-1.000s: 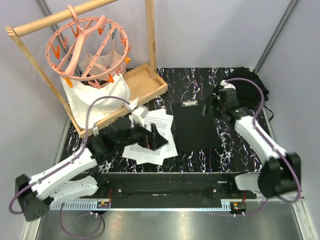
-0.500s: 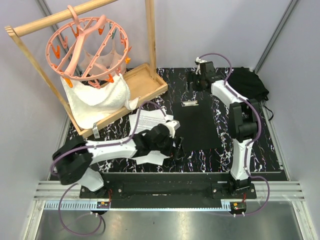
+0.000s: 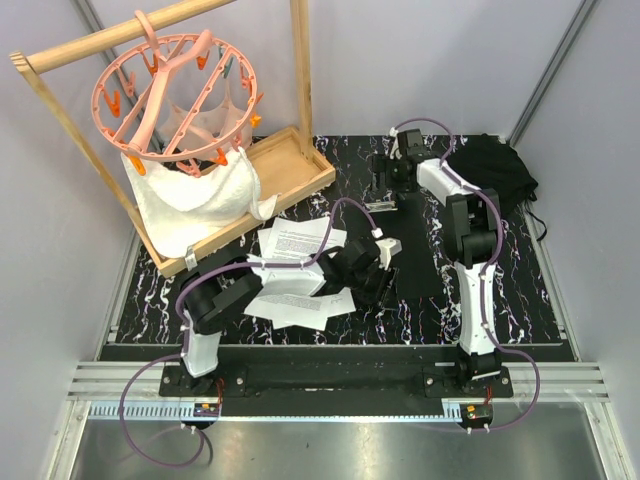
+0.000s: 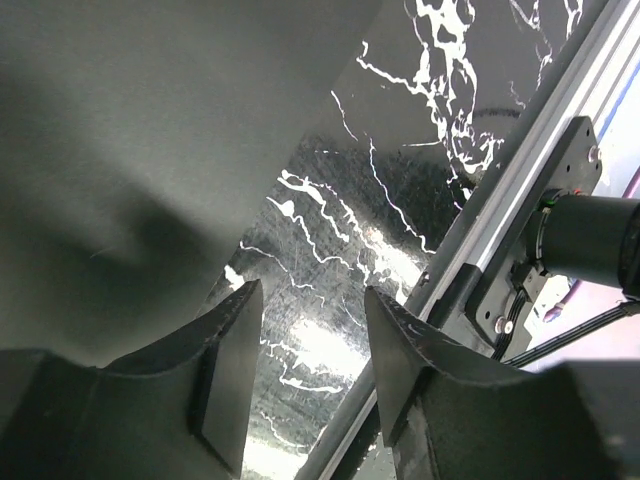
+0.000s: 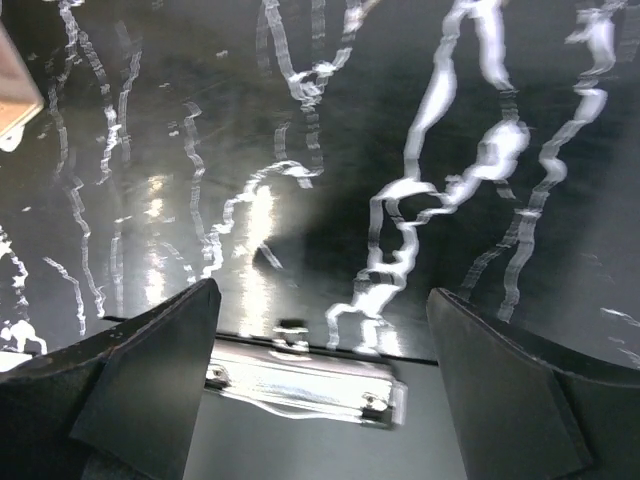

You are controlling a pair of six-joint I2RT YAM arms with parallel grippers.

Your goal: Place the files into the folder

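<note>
Papers (image 3: 295,240) are lying fanned on the table (image 3: 340,165), touching the left side of the black folder (image 3: 415,255) and not yet in it. The left gripper (image 4: 310,340) is hanging at the folder's front edge, jaws apart, gripping nothing I can see, likely going for that edge. The right gripper (image 5: 320,300) is hovering wide open over the silver clip (image 5: 300,385), probably to press it.

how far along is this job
Nothing done yet: the files lie beside the folder, not in it. In hand: left gripper partly closed at the folder's edge, right gripper open above the clip. Still to do: open the clip, slide files in.
</note>
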